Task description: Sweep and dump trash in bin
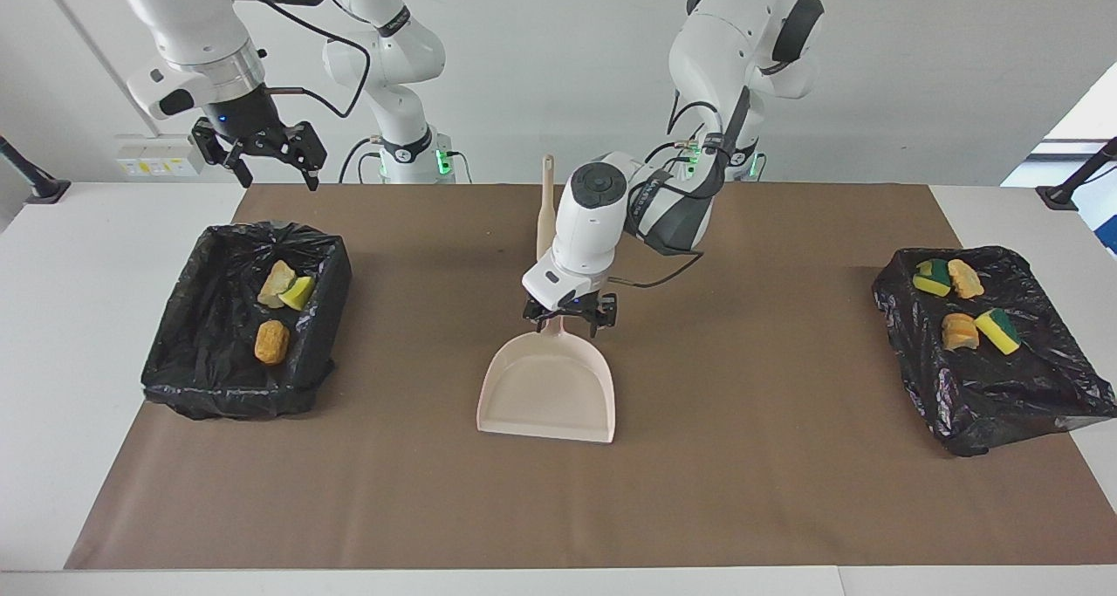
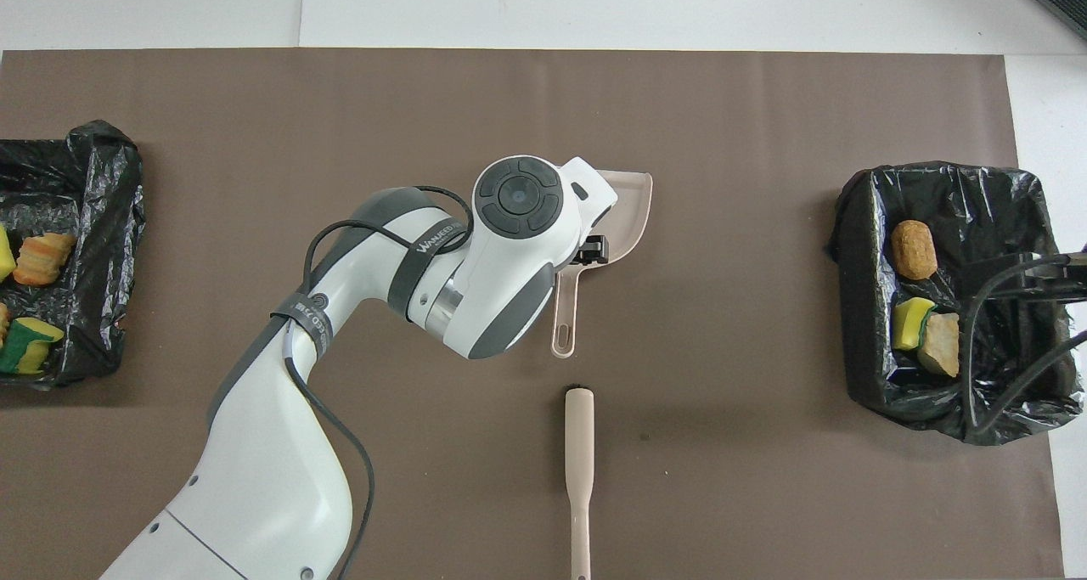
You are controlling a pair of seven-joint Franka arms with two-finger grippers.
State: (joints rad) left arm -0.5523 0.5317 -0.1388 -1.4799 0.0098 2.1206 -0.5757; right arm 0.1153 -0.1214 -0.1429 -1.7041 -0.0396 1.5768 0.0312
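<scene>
A: Take the beige dustpan [image 1: 547,385] as the landmark, lying flat on the brown mat [image 1: 742,491] mid-table. What lies nearer the robots than it?

B: The beige-handled brush [image 2: 579,470], flat on the mat in line with the dustpan's handle and a little apart from its end. Its bristles hardly show.

A: And at the dustpan itself?

B: The left gripper [image 1: 570,315] is a little above the handle where it joins the pan. Its fingers are wide open over the handle, not gripping it.

A: The right gripper?

B: The right gripper [image 1: 259,153] hangs in the air, fingers spread wide, holding nothing. It is well away from the dustpan, above the edge of the bin at the right arm's end.

A: Where is the trash?

B: None is in the dustpan. All 7 pieces lie in 2 black-lined bins, well apart from the dustpan at either end. The bin at the right arm's end [image 1: 196,378] holds 3: a pale tan foam chunk [image 1: 277,284] touching a yellow sponge bit [image 1: 298,292], and an orange-brown lump [image 1: 271,341] by itself. The bin at the left arm's end [image 1: 1030,404] holds 4: 2 green-backed yellow sponge bits [image 1: 932,277] [image 1: 999,330] and 2 orange-tan foam chunks [image 1: 965,278] [image 1: 959,332].
</scene>
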